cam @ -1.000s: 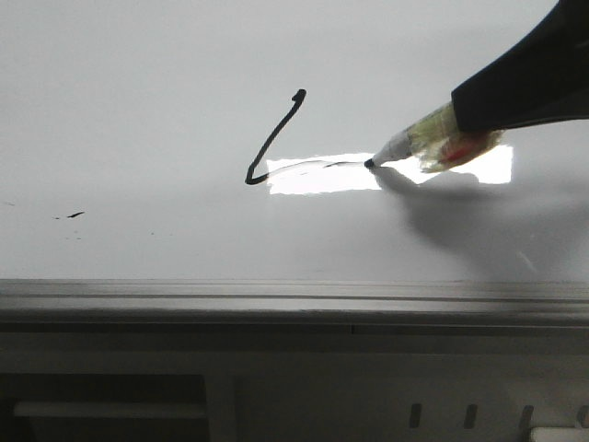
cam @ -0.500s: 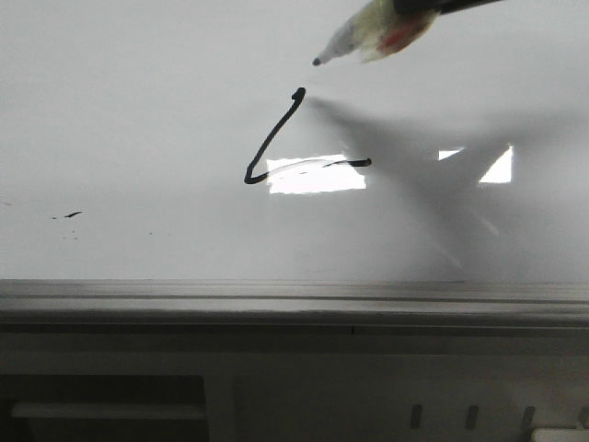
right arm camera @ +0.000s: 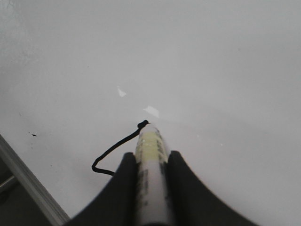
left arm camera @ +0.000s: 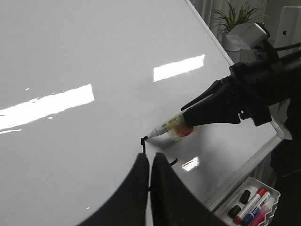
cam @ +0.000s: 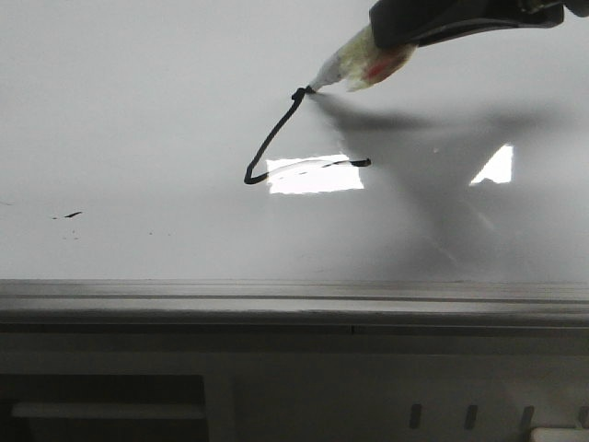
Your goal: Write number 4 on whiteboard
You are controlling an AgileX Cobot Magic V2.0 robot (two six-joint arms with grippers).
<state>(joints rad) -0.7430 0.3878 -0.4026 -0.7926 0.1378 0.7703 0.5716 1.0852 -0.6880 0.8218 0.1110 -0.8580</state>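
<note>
Nearest the camera in the front view, the grey metal edge rail (cam: 294, 299) runs the full width along the near side of the large glossy pale grey-white whiteboard (cam: 138, 110). Just past it, off to the left, a few tiny black specks and a short smudge (cam: 74, 215) sit on the board.

Further in, near the middle, here is the unfinished number 4 (cam: 276, 138) in thin black marker line: a slanted stroke climbing from a hooked lower corner up to a small blob at the top, and a crossbar running right from that corner straight across the bright rectangular light reflection (cam: 313, 175). No long vertical stroke is on the board yet.

And right at that top blob, the tip of the white-barrelled marker with the yellowish and red wrapped body (cam: 354, 69) is touching or all but touching the board, its grey shadow spreading right and toward the rail. The black right gripper (cam: 460, 18) comes in from the upper right, and the right wrist view shows its two fingers (right arm camera: 124, 188) clamped on either side of the barrel, tip at the end of the stroke.

The black left gripper (left arm camera: 149, 188) is held back well away from the drawing with its two fingers pressed together, nothing between them. Beyond the board's edge, in the left wrist view, a white tray of spare markers (left arm camera: 249, 205) sits low, with a potted green plant (left arm camera: 233, 16) in the background.
</note>
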